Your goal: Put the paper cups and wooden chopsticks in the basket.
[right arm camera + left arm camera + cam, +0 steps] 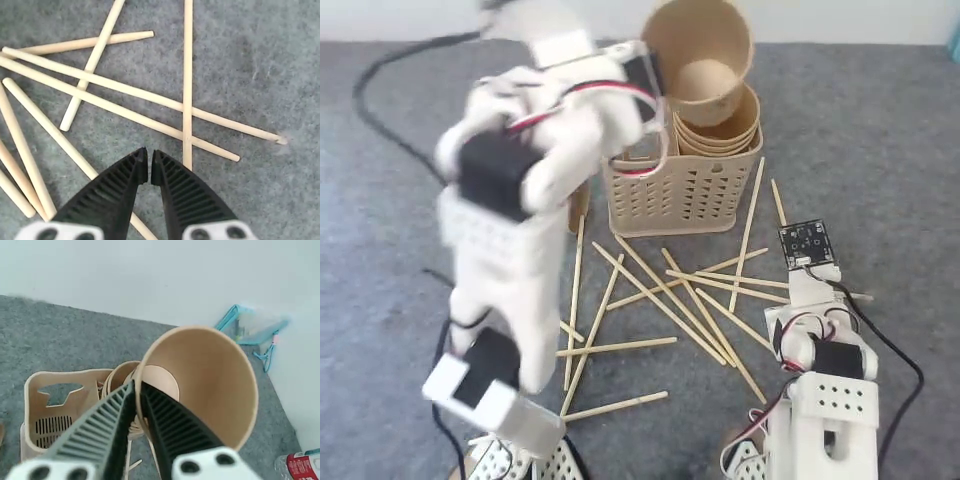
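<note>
A paper cup (700, 45) is being held tilted by the left end effector (136, 386), which is clamped on the cup's rim wall. The cup is hanging above the stack of cups (720, 135) in the basket (670, 200), at 12 o'clock on the worktop (880, 150). For a clean nesting, it is probably best being turned upright and centred over the stack before being let go. The chopsticks (665, 290) are lying scattered at 6 o'clock of the basket. The right end effector (149, 156) is hanging over them, jaws together on nothing.

No legible text or numbers.
</note>
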Robot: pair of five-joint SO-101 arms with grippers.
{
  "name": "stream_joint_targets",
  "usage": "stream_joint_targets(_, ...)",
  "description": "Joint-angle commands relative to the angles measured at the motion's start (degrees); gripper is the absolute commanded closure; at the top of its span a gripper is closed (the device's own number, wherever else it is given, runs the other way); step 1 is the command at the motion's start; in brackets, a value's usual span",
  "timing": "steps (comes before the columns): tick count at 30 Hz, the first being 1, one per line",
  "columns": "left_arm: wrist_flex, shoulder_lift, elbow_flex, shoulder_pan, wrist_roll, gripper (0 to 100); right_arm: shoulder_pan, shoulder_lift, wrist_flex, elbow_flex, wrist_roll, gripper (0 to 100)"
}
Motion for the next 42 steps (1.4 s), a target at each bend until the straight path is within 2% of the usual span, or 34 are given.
stream_joint_targets(1,-5.36,2.73,-1.89,-0.09,0.44,99,0.75,-0.13,-1.19,-0.35,1.14,96.9)
stream_joint_targets(14,-5.01,11.43,-2.07,-2.02,0.0,99,0.75,-0.13,-1.36,-0.26,1.14,96.9)
stream_joint_targets(18,-2.46,11.34,-2.24,-0.79,-6.68,98,0.66,-0.13,-1.45,-0.26,1.14,96.9)
stream_joint_targets(21,-0.09,10.46,-2.15,0.7,-11.16,89,0.66,-0.04,-2.07,-0.26,1.23,96.9)
stream_joint_targets(25,1.41,8.09,-2.24,0.09,-9.32,75,0.57,-0.04,-2.07,-0.18,1.23,96.9)
stream_joint_targets(29,2.64,4.13,-2.24,-1.49,-9.32,74,0.66,0.04,-2.07,-0.18,1.23,96.9)
stream_joint_targets(34,10.11,-3.08,-1.71,-7.3,-9.32,74,0.66,-0.04,-1.8,-0.18,1.23,96.9)
stream_joint_targets(37,10.2,-6.59,4.62,-13.45,-9.58,74,0.66,-0.04,-1.8,-0.18,1.23,96.9)
stream_joint_targets(42,8.26,-11.08,22.02,-20.04,-20.75,74,0.66,-0.04,-1.8,-0.18,1.23,96.9)
